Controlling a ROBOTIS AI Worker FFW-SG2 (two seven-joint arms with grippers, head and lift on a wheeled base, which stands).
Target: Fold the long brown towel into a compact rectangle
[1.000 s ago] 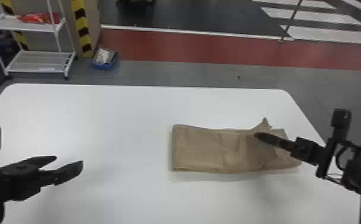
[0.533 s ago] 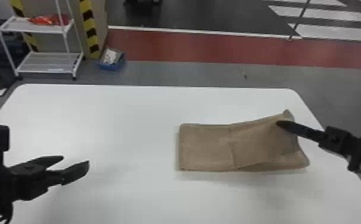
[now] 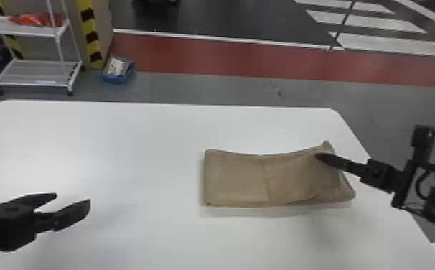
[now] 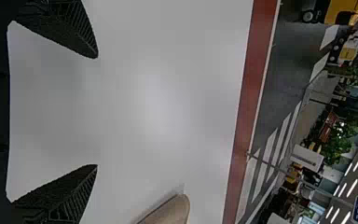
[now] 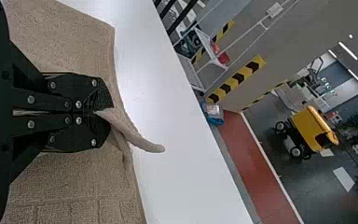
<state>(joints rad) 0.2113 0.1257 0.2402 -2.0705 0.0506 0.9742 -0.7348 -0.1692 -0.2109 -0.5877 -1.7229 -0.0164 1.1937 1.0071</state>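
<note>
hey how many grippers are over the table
2: the left gripper, open above the table's left side, and the right gripper, shut on the towel near its right end.

Towel point(image 3: 234, 179) on right of table point(image 3: 127, 143)

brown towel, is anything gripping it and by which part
The right gripper holds the towel by its far edge, near the right end; the left gripper is open and empty.
</note>
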